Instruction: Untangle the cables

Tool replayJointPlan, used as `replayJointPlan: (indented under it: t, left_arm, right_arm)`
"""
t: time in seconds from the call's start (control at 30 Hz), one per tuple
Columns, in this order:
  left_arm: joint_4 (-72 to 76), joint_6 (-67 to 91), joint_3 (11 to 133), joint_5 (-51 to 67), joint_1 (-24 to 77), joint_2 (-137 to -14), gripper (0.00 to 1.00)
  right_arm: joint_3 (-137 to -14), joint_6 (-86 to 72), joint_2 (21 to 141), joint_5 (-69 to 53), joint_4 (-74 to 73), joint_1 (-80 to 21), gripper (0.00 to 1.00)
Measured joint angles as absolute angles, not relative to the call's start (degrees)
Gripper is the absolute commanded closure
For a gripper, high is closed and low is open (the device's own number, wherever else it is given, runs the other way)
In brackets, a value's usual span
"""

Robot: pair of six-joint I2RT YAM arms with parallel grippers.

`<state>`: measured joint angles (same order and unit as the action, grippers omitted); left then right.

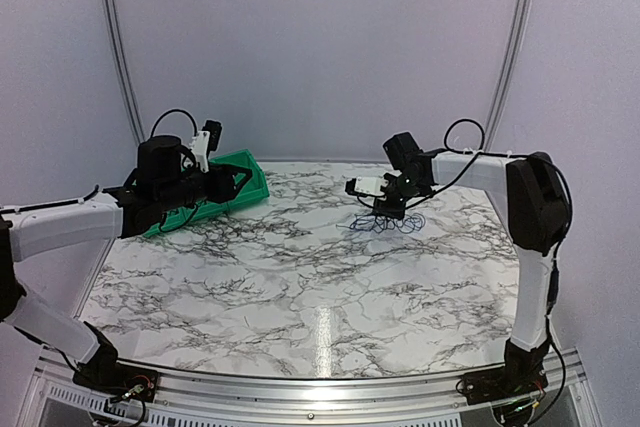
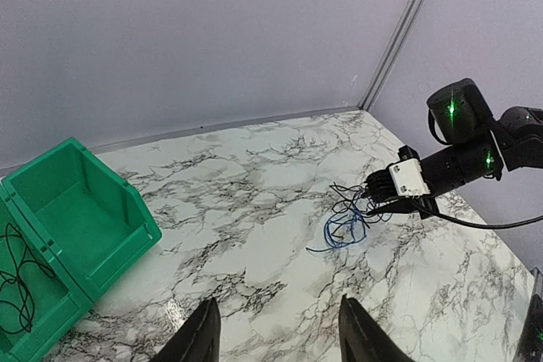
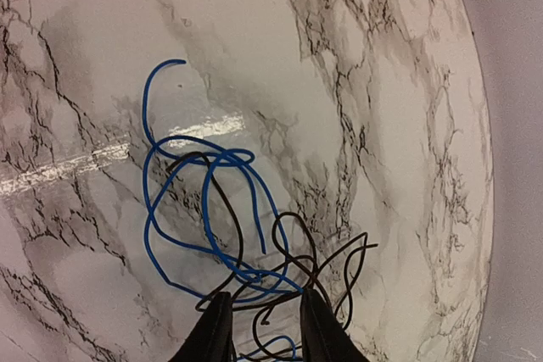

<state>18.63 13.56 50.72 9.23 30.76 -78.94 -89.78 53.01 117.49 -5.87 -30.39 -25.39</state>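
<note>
Left hand point(image 2: 276, 338) aloft, jaws apart — right hand point(image 3: 265, 328) low, jaws apart.

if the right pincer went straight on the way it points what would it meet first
Probably the cables: blue and black loops lie just ahead of the right pincer, marble table right behind them.
</note>
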Motion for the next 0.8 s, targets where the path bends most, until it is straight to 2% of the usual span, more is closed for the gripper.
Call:
replayJointPlan:
  t: [0.53, 0.8]
  left_arm:
    - [18.57, 14.66, 50.74, 11.57, 30.76, -78.61, 0.50]
    - [18.57, 15.05, 50.74, 11.77, 30.76, -78.24, 0.50]
  right_arm:
    - [-91.81, 53.95, 119.48, 3.55, -30.63, -26.28, 0.71]
    - [-94.11, 54.02, 121.43, 6.42, -30.50, -26.28, 0.74]
